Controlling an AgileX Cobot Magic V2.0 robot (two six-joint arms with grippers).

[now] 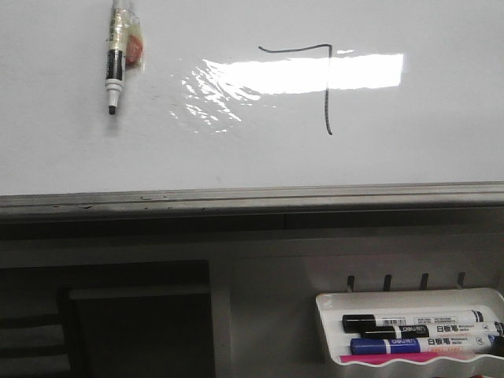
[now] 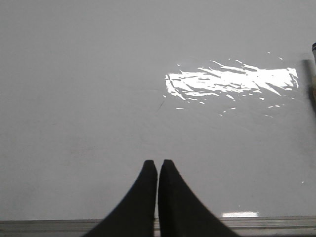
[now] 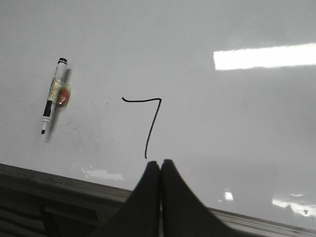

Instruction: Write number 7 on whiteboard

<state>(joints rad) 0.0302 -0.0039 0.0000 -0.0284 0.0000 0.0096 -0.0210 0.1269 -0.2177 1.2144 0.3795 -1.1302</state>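
The glossy whiteboard [image 1: 71, 150] fills the upper half of the front view above its grey bottom rail [image 1: 236, 197]. A black number 7 [image 1: 325, 79] is drawn on it at centre right; it also shows in the right wrist view [image 3: 150, 123]. A black-and-white marker [image 1: 116, 59] sticks to the board at upper left, tip down, with a piece of tape round it. My left gripper [image 2: 157, 163] is shut and empty in front of bare board. My right gripper [image 3: 160, 162] is shut and empty just below the 7's downstroke. Neither gripper shows in the front view.
A small white tray [image 1: 409, 301] hangs below the board at the right, holding black and blue markers [image 1: 409, 335] and a pink item. A dark recess [image 1: 134, 323] lies below the rail at the left. A bright light reflection [image 1: 315, 72] crosses the board.
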